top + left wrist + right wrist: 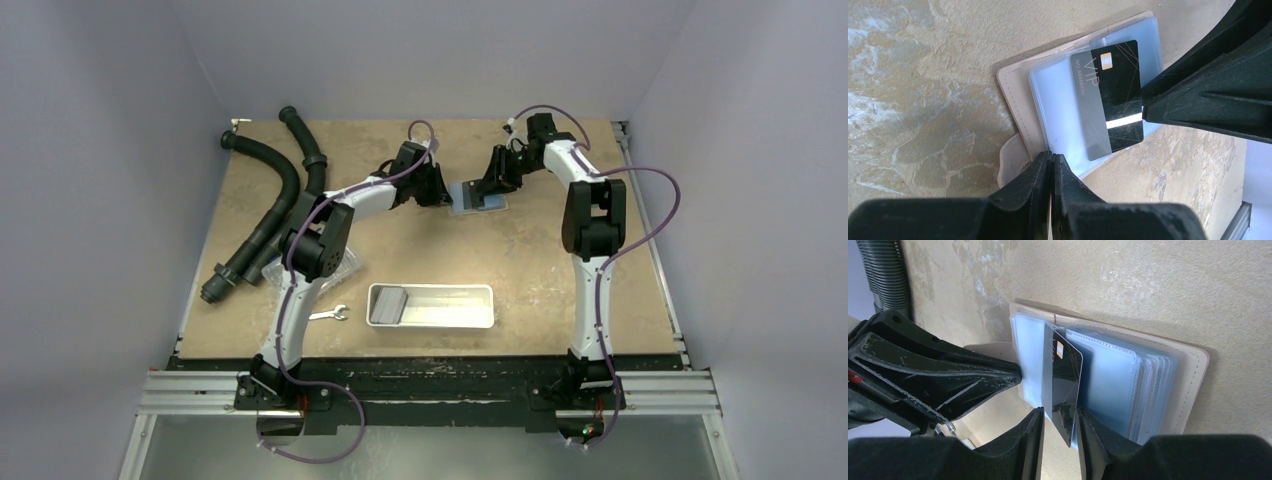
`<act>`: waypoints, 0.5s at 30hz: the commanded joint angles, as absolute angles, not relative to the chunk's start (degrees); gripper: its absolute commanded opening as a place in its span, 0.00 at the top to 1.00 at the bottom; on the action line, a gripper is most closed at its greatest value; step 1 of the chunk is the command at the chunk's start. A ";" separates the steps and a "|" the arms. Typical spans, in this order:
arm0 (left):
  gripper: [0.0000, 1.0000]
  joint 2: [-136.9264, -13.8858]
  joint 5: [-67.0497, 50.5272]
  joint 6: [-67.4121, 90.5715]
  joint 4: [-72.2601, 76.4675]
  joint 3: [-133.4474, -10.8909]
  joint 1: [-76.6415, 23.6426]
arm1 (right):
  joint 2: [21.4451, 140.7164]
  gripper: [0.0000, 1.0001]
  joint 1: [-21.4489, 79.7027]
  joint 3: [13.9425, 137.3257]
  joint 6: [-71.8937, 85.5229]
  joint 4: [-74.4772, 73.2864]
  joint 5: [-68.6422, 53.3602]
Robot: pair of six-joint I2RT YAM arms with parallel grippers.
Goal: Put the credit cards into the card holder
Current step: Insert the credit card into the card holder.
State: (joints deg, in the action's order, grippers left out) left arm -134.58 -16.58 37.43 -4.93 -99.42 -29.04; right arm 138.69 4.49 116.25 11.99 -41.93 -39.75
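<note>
Where the card holder lies open on the bench, right pincer closes on a dark card partway into a sleeve; left pincer nips the holder's edge. Grey cards lie in the white tray.

Your views show: credit card glossy dark plastic; card holder shiny clear plastic sleeves, matt beige cover; tabletop matt, stone-mottled.

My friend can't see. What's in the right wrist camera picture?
The right jaws are closing on a dark card standing on edge, partly inside a clear sleeve of the open card holder on the tan table. The left jaws, closed, touch the holder's left edge.
</note>
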 commanded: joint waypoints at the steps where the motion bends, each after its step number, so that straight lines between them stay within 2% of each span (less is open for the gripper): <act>1: 0.95 -135.97 -15.72 36.99 -5.06 -98.30 -28.30 | 139.85 0.64 4.00 118.24 11.35 -41.04 -34.95; 5: 0.95 -135.97 -15.73 36.96 -5.01 -98.28 -28.30 | 140.88 0.66 4.23 118.26 11.75 -39.58 -34.71; 15: 0.97 -136.58 -14.70 36.64 -6.03 -98.82 -28.30 | 144.43 0.83 5.93 121.11 9.31 -40.13 -35.12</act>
State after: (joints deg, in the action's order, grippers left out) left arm -134.63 -16.73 37.43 -4.71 -99.26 -28.99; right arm 141.43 5.04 119.50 12.49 -40.38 -39.05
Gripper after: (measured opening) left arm 0.061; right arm 0.183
